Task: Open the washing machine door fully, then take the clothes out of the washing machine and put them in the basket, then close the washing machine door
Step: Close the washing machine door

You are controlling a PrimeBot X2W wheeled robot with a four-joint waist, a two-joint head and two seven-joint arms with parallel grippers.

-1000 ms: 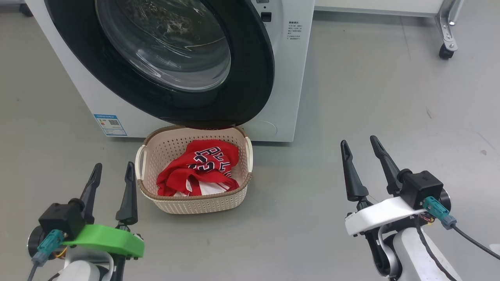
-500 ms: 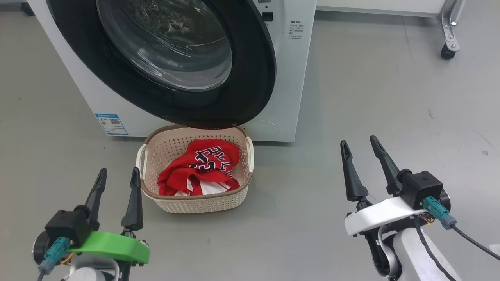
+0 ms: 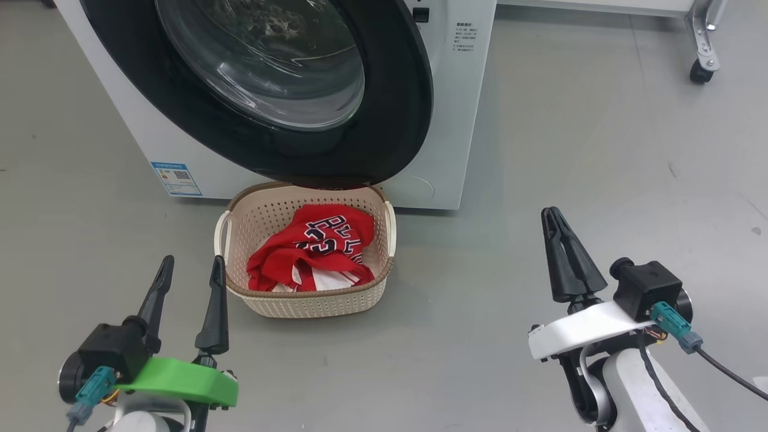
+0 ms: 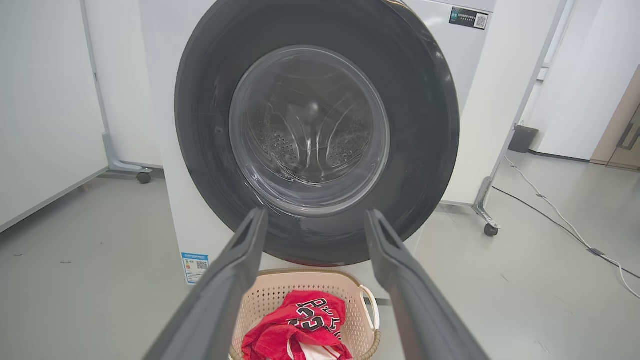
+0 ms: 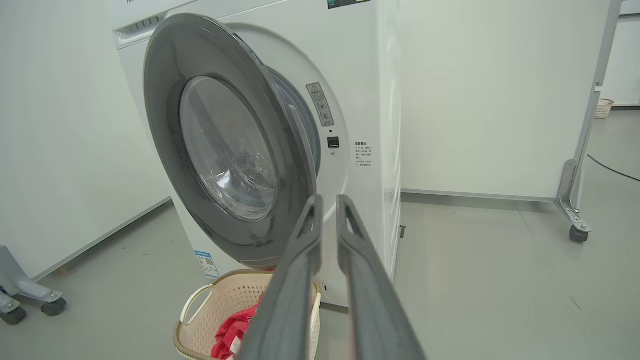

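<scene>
Basket [image 3: 312, 303] sits on the floor just in front of the washer [image 3: 450, 120], clothes [image 3: 312, 246] inside it. Door [image 3: 396, 120] is ajar, its lower rim overhanging the basket's far edge. Left pincer [image 3: 193, 261] is just left of the basket's near corner, fingers wide, empty. Right pincer [image 3: 551, 211] is well right of the basket, fingers pinched nearly together, empty.

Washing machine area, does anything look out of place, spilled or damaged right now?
Nothing spilled or damaged. The clothes lie heaped inside the basket, none on the floor. One loose end: the washing machine door stands ajar, its free edge off the washing machine, with the basket tucked under its lower rim.
</scene>
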